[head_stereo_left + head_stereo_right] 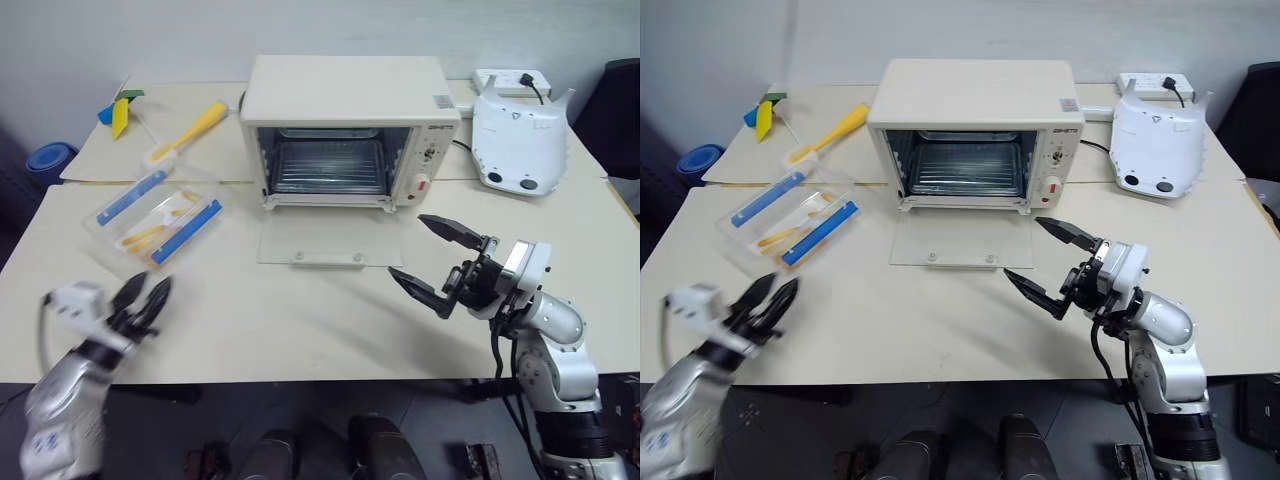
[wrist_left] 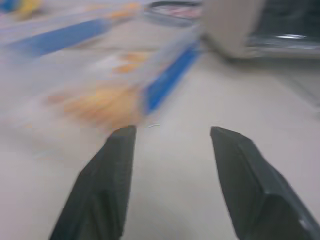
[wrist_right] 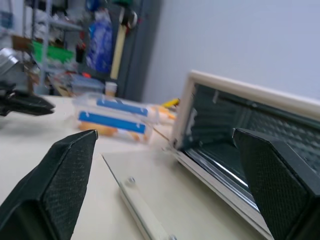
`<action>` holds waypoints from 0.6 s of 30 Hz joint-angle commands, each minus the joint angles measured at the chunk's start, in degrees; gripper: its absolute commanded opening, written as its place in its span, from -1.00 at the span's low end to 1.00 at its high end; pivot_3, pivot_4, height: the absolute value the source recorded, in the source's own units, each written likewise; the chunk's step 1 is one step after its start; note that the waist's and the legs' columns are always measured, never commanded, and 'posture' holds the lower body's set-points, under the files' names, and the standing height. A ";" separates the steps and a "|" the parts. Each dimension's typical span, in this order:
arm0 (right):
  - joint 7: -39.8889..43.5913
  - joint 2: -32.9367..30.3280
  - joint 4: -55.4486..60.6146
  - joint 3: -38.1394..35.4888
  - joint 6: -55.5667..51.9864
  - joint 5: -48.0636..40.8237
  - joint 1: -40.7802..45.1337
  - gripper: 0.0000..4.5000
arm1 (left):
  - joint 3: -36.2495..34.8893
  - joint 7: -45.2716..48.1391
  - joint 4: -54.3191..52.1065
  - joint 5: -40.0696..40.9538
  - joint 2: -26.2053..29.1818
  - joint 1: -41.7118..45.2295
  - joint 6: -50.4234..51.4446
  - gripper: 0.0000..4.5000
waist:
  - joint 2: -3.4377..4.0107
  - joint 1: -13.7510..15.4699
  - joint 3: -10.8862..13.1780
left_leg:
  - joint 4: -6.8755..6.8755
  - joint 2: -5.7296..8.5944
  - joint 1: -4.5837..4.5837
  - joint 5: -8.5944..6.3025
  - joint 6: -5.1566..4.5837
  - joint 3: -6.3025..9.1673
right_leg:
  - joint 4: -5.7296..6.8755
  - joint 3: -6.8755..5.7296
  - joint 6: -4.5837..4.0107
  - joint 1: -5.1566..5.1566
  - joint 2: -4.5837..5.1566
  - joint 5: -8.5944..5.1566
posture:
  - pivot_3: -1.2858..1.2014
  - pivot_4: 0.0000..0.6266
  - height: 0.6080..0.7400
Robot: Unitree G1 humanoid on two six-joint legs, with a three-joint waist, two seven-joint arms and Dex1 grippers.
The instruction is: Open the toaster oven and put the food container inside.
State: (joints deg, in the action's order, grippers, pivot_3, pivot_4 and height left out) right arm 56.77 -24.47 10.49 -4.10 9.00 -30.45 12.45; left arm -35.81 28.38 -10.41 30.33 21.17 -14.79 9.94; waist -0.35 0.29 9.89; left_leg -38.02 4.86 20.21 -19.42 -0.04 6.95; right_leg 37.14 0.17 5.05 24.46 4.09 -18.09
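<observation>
Nearest, the left tool (image 1: pixel 146 300) is seen low at the bench (image 1: pixel 320 330) edge, its jaws apart and empty, in front of the food container (image 1: pixel 156 214). The right tool (image 1: pixel 432 262) is held spread wide and empty, in front of the toaster oven (image 1: pixel 345 130). The container lies flat on the bench, left of the oven, whose glass door (image 1: pixel 325 242) is folded down. The box is judged light, thin-walled and slippery; a hold across its narrow width, on the blue clip strips (image 1: pixel 185 231), is advised.
</observation>
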 commanded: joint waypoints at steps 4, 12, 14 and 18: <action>4.37 1.60 -3.41 3.41 5.41 2.15 2.96 1.00 | -10.77 -10.85 -9.24 6.11 -3.24 -6.45 2.27 0.99 | -0.10 1.96 -0.02 | -0.08 0.02 -0.02 -0.04 -0.10 0.15 | -0.25 -0.08 0.04 -0.23 0.00 0.03 | 0.03 -0.52 1.00; 7.82 1.23 -11.41 3.64 9.36 4.05 6.03 1.00 | -8.38 -34.17 -11.92 21.90 6.30 10.27 31.85 0.99 | -0.11 2.28 -0.03 | -0.08 0.06 -0.05 -0.05 -0.12 0.12 | -0.17 -0.02 0.09 -0.19 -0.02 0.08 | 0.03 -0.52 1.00; 8.21 1.22 -12.14 3.85 9.73 4.43 6.45 1.00 | -8.13 -41.38 -8.13 24.31 9.07 18.39 38.46 0.99 | -0.12 2.09 -0.03 | -0.11 0.04 -0.03 -0.02 -0.06 0.13 | -0.08 -0.03 0.08 -0.12 -0.05 0.09 | 0.03 -0.52 1.00; 7.87 1.64 -11.55 4.64 9.87 5.26 6.52 1.00 | -7.28 -48.59 0.26 23.68 12.90 30.92 46.31 0.99 | -0.14 0.79 -0.05 | -0.03 0.10 -0.04 -0.03 -0.06 0.06 | -0.01 0.04 0.08 -0.03 -0.05 0.09 | 0.03 -0.52 1.00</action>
State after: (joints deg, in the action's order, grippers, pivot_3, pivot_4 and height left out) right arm 64.77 -22.99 -2.59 0.27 17.96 -25.16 18.78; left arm -42.74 -17.39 -11.72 53.41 32.78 14.58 53.48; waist -0.49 1.08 9.85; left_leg -38.05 4.95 20.21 -19.46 -0.08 7.00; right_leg 37.12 0.20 5.13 24.48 4.01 -18.00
